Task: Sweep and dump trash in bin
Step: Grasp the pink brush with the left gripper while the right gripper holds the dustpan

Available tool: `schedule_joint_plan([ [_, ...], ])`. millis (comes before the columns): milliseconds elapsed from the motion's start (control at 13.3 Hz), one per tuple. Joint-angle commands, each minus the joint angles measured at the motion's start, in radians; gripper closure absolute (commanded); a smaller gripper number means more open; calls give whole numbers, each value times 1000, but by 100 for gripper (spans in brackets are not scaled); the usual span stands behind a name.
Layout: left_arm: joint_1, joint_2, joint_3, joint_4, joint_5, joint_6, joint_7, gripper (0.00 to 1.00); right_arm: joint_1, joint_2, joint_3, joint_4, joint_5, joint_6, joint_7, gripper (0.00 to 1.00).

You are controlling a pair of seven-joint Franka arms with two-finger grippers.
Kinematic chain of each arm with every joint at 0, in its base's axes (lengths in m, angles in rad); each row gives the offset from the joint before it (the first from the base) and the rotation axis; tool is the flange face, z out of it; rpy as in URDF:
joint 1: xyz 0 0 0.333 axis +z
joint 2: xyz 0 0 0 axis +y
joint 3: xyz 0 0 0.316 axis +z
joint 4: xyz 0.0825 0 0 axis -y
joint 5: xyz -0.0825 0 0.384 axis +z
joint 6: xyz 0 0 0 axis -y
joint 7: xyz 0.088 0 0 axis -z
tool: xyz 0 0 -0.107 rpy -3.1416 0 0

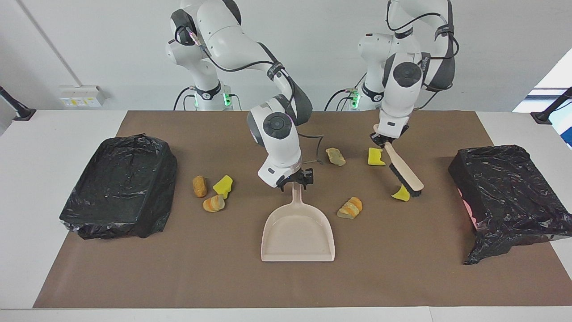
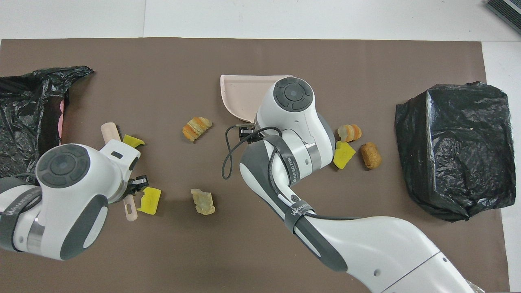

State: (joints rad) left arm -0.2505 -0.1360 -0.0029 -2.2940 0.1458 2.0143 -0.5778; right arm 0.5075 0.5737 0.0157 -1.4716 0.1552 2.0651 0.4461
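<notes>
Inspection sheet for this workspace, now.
Surface: brown mat on a white table.
Job's things: seven scraps loose on the mat; dustpan empty; brush head beside a yellow scrap; black-bagged bins at both ends of the table.
Clutter: nothing seen.
Grippers: left gripper shut on the brush; right gripper at the dustpan's handle.
Cables: cable loop by the right wrist.
Surroundings: wall socket.
</notes>
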Motion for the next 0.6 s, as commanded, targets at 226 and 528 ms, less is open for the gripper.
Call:
schedule_joint_plan([
  [226,172,65,-14,1,72,52,225,100,-15,-26,6,-26,-34,-11,-29,100],
  [528,154,101,-20,5,58,43,222,100,-49,-69,3,-12,-20,-74,-427,100],
])
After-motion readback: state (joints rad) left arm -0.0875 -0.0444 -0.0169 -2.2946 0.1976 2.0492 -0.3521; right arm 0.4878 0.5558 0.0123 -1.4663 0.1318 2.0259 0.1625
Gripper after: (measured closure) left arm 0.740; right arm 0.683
